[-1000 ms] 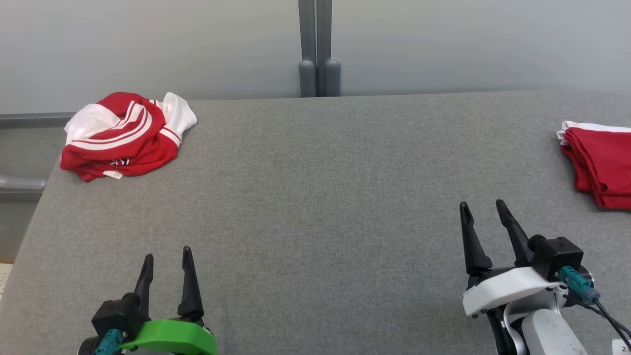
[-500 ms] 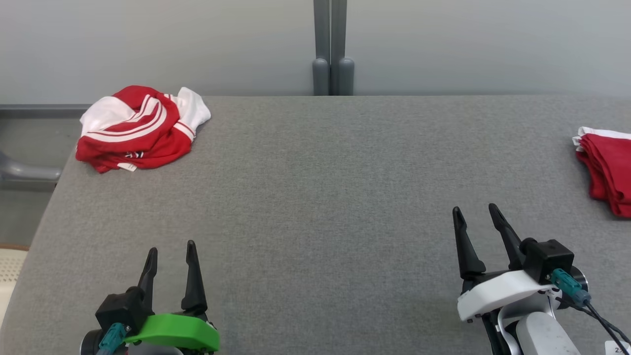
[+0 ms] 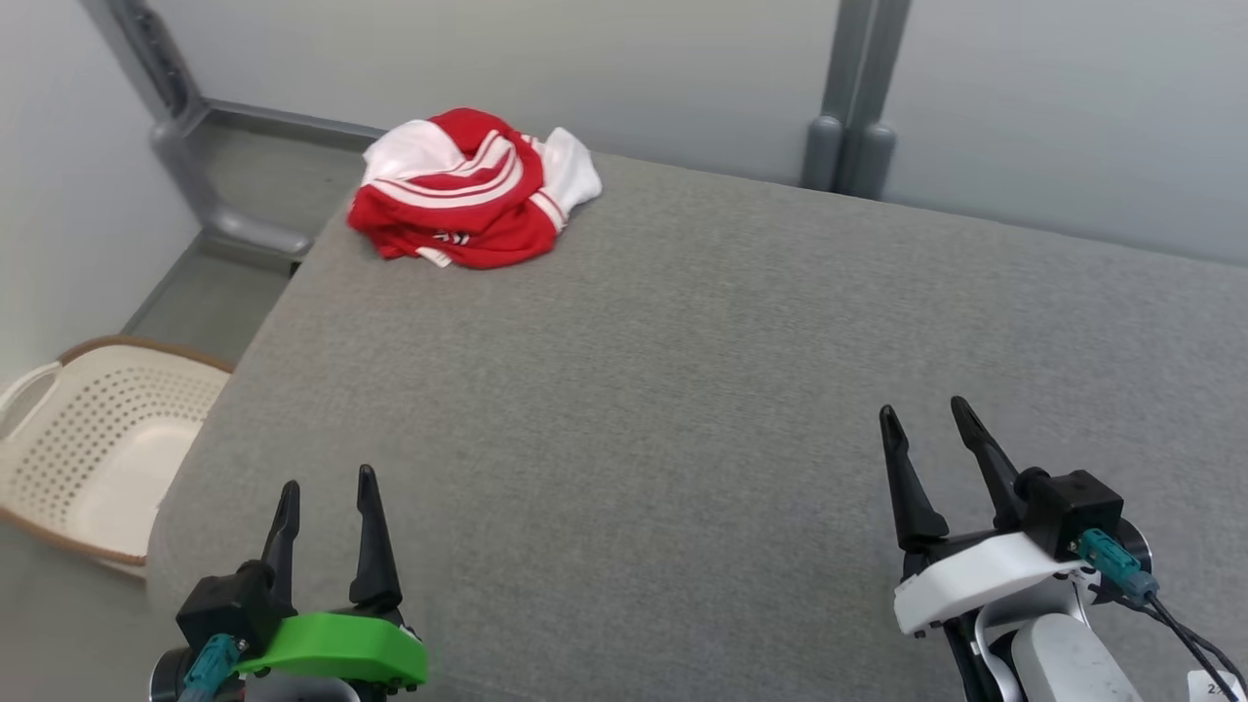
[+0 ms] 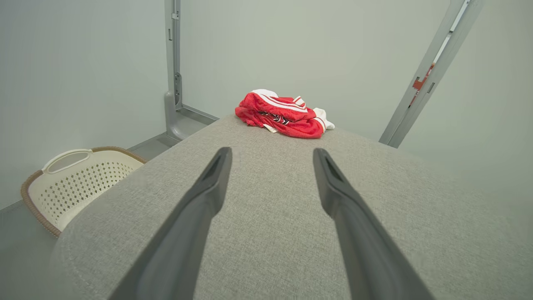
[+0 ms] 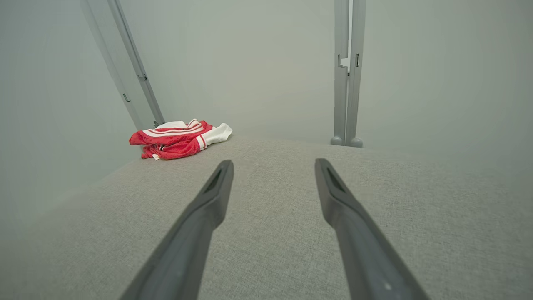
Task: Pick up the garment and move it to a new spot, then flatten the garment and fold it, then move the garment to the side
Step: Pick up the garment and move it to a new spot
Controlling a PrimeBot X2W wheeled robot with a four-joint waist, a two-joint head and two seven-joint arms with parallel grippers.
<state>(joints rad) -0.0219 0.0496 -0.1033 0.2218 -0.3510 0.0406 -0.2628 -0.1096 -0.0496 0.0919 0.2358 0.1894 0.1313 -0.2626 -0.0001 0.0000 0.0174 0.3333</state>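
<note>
The head camera has swung left, revealing a cream perforated plastic basket [image 3: 58,468] beside the grey fabric table [image 3: 682,390]. The left gripper [image 3: 328,478] gapes empty. The crumpled red-and-white garment [image 3: 468,190] lies far left, untouched. The right gripper [image 3: 922,406] gapes empty, so pickup seems next.

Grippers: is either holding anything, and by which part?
Nothing is held. The left gripper and right gripper are both open and empty over the table; the garment lies crumpled at its far left corner, untouched.
</note>
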